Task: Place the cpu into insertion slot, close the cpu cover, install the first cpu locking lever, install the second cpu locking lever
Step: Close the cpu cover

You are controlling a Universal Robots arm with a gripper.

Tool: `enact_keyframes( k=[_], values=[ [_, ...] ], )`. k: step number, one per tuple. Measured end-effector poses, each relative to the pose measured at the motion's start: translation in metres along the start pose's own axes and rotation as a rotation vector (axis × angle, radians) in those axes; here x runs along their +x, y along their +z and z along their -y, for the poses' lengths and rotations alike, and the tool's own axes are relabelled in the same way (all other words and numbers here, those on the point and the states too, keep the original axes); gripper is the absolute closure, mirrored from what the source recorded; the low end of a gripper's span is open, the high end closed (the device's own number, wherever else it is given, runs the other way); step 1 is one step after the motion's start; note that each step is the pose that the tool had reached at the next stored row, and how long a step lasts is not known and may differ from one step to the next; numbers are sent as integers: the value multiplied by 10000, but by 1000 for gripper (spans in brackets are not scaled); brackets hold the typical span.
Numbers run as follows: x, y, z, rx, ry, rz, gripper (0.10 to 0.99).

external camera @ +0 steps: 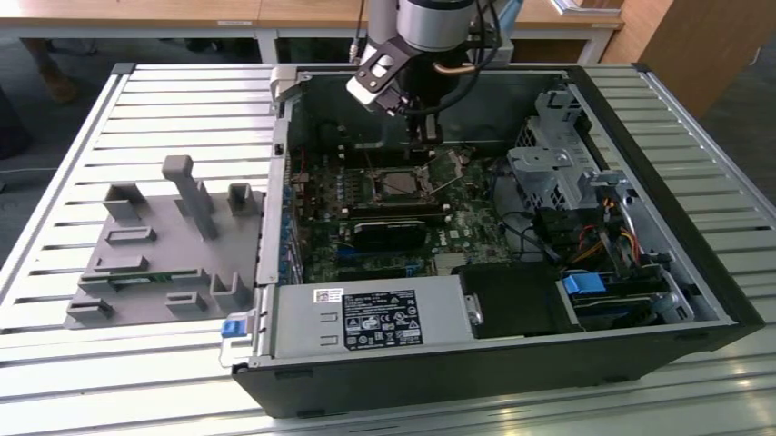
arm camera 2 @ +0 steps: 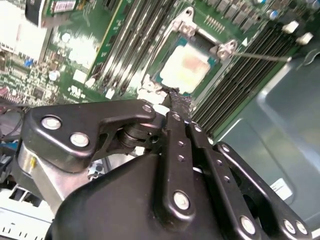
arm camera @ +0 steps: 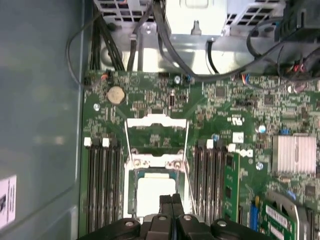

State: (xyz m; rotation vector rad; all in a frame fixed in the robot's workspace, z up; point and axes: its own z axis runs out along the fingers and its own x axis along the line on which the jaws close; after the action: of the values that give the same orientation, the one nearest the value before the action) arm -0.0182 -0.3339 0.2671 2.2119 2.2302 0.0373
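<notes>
The cpu (arm camera: 154,196), a small square chip with a pale metal top, lies flat in the insertion slot (arm camera: 131,200) on the green motherboard; it is also in the second wrist view (arm camera 2: 186,69). The cpu cover (arm camera: 156,121), a silver frame with a cut-out centre, is swung open and lies beyond the socket. Thin wire levers (arm camera: 188,145) run along its sides, and one lever (arm camera 2: 265,56) sticks out free. My gripper (arm camera: 171,202) hangs over the socket's near edge, fingers pressed together with nothing between them. In the exterior view the gripper (external camera: 424,138) reaches down into the case above the insertion slot (external camera: 398,184).
Long black memory slots (arm camera: 102,185) flank the socket on both sides. A black block (external camera: 394,232) sits just in front of the socket. Case walls (external camera: 282,182), a drive cage (external camera: 552,173), cables (arm camera: 170,45) and the power supply (external camera: 363,318) hem in the board. A grey fixture (external camera: 158,245) lies outside the case.
</notes>
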Motion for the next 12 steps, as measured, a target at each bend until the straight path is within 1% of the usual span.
enact_keyframes(
  k=[3, 7, 10, 12],
  values=[
    [4, 5, -66, 1, -7, 2, 969],
    [41, 27, -155, 0, -7, 2, 969],
    [50, 63, -189, 1, -7, 0, 969],
    [55, 85, -197, 2, -7, 1, 969]
  ],
)
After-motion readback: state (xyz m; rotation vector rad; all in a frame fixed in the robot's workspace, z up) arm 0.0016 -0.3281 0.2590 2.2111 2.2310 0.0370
